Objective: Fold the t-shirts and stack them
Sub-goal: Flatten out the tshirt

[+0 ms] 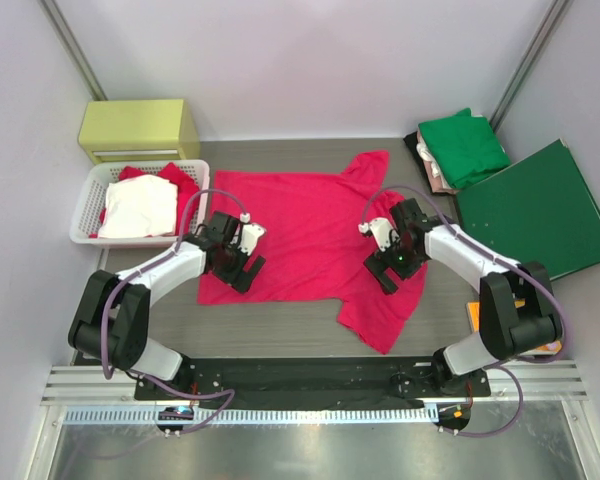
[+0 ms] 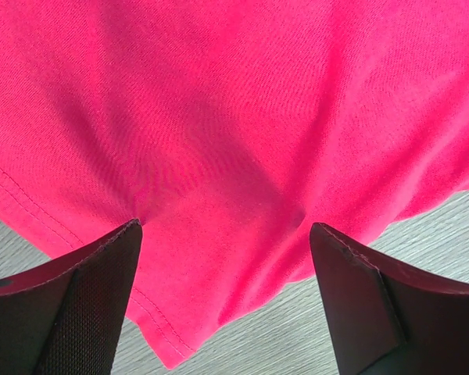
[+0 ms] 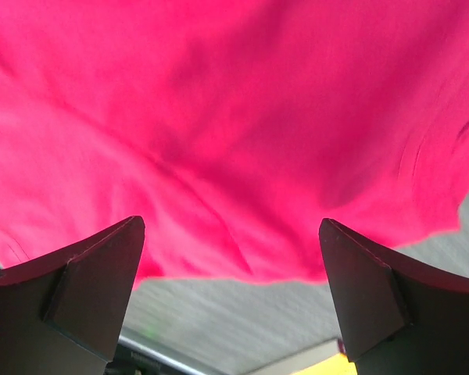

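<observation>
A bright pinkish-red t-shirt (image 1: pixel 300 230) lies spread flat on the grey table, one sleeve toward the back right and one toward the front right. My left gripper (image 1: pixel 242 268) stands open over its left hem; in the left wrist view the stitched hem corner (image 2: pixel 168 340) lies between the wide-apart fingers (image 2: pixel 86 289). My right gripper (image 1: pixel 388 272) is open over the shirt's right side, its fingers (image 3: pixel 375 297) straddling the cloth edge (image 3: pixel 234 234). Neither holds anything. A folded green t-shirt (image 1: pixel 465 145) rests on a pale one at the back right.
A white basket (image 1: pixel 85 215) at the left holds white and red cloth. A yellow-green box (image 1: pixel 138 128) stands behind it. A dark-green folder (image 1: pixel 535 210) lies at the right, and an orange object (image 1: pixel 474 315) sits near the right arm.
</observation>
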Robot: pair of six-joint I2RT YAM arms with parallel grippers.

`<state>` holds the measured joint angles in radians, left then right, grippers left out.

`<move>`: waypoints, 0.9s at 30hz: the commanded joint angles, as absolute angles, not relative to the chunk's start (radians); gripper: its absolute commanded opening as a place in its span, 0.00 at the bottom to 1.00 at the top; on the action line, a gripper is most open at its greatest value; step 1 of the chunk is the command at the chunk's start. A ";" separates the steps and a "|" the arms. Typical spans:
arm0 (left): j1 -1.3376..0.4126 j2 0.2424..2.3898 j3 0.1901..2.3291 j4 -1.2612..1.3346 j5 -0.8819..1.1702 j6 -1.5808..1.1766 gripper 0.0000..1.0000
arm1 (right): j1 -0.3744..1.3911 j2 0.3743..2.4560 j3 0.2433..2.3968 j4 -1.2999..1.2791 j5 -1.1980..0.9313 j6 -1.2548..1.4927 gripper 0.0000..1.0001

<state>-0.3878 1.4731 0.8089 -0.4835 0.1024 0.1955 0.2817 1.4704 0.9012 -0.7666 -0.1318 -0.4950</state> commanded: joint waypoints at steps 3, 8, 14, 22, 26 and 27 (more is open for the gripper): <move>-0.390 1.479 0.818 -0.460 0.091 0.207 0.89 | 0.327 1.551 1.023 -0.658 -0.169 -0.428 1.00; -0.390 1.486 0.821 -0.456 0.092 0.207 0.89 | 0.331 1.673 1.045 -0.650 -0.163 -0.422 1.00; -0.391 1.502 0.827 -0.448 0.092 0.207 0.89 | 0.331 1.715 1.006 -0.669 -0.167 -0.428 1.00; -0.390 1.483 0.818 -0.460 0.092 0.207 0.89 | 0.331 1.592 0.893 -0.712 -0.118 -0.462 1.00; -0.390 1.471 0.813 -0.466 0.095 0.206 0.89 | 0.331 1.531 0.851 -0.747 -0.107 -0.474 1.00; -0.390 1.470 0.815 -0.468 0.095 0.206 0.89 | 0.331 1.519 0.845 -0.753 -0.107 -0.476 1.00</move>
